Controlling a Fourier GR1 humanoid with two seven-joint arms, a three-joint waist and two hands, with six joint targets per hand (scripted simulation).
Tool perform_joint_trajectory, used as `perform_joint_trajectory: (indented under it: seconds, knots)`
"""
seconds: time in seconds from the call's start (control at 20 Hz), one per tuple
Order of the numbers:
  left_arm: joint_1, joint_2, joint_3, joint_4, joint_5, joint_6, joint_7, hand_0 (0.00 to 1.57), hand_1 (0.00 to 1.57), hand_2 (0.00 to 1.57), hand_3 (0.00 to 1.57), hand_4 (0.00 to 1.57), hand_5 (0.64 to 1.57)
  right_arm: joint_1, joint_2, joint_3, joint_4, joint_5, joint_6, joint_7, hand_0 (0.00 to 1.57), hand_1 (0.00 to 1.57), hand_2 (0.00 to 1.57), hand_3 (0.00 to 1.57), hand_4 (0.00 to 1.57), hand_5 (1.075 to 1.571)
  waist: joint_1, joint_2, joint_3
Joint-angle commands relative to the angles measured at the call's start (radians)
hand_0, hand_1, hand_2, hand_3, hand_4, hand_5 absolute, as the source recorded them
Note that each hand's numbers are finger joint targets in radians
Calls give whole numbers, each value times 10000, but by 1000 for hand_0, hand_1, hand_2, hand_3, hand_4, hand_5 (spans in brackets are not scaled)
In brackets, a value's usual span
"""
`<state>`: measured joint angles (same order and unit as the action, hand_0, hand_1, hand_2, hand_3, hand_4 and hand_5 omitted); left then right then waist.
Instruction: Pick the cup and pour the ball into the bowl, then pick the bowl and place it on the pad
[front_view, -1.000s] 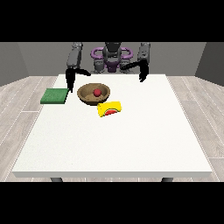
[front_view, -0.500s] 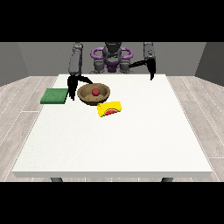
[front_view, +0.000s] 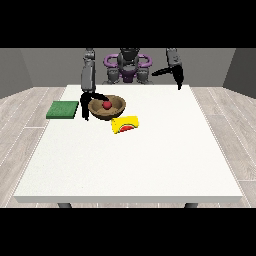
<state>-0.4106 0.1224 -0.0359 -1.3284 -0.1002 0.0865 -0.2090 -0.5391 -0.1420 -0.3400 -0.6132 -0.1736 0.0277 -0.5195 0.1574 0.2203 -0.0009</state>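
Bowl (front_view: 107, 108) brown, on white table (front_view: 150, 160), just right of green pad (front_view: 62, 109). Yellow cup (front_view: 125, 124) on its side just in front of bowl. Red ball (front_view: 107, 105) inside bowl. Hand at view's left (front_view: 88, 104) at bowl's left rim, one finger reaching over it. Hand at view's right (front_view: 176, 76) raised over far table edge, finger state unclear.

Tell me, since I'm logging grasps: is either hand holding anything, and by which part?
The hand at the view's left is at the bowl's left rim; whether it grips cannot be told. The hand at the view's right holds nothing.
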Motion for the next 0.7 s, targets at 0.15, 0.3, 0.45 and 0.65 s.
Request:
perform_joint_trajectory:
  seconds: [0.15, 0.3, 0.45, 0.65]
  knots:
    - [-393, 166, 85, -561, 142, -226, 212, 0, 0, 0, 0, 80, 1571, 540, 93, -235, 1119, 238, -1723, 783, 1453, 1453, 1571, 0, 468, 1512, 383, 595, 7]
    - [-308, 132, -132, -763, 172, -460, -16, 0, 0, 0, 0, 519, 1557, 970, -797, 410, 1219, 1544, -3023, 942, 1571, 1571, 1571, 1506, 893, 1526, 994, 748, -30]
    - [-265, -148, -422, -599, 184, -568, 203, 0, 0, 0, 0, 655, 1531, 722, -900, 821, 1046, 2315, -4494, 1615, 1571, 1571, 1571, 1562, 938, 1558, 1390, 358, -47]
    - [-119, -32, -159, -27, 349, -721, 57, 0, 0, 0, 0, 898, 1466, 413, -722, 1237, 824, 2697, -5118, 3110, 1571, 1571, 1571, 1256, 898, 1566, 1113, -464, -33]
